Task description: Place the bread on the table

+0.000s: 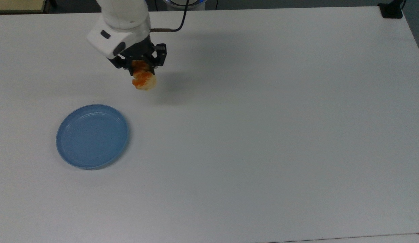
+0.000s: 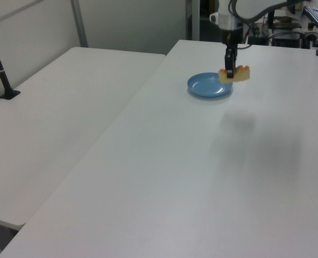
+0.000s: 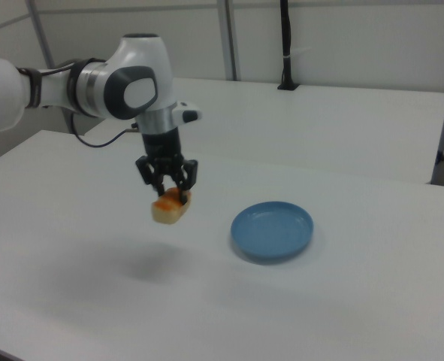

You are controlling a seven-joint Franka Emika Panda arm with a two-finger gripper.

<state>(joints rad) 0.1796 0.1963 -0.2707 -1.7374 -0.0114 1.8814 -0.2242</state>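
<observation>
The bread (image 1: 144, 80) (image 2: 235, 74) (image 3: 170, 208), a pale-tan roll with orange glaze, hangs in the air above the white table (image 1: 263, 118). My gripper (image 1: 142, 69) (image 2: 230, 69) (image 3: 172, 192) is shut on its upper end, so the roll's lower part sticks out below the fingers. In the top view the roll is up and to the right of the blue plate (image 1: 92, 135). The right view shows the roll well clear of the tabletop (image 3: 94, 286), with its shadow below.
The blue plate (image 2: 210, 85) (image 3: 273, 229) lies bare on the table. A second white table (image 2: 56, 118) stands beside it in the left view. A black post (image 3: 285, 45) rises at the back in the right view.
</observation>
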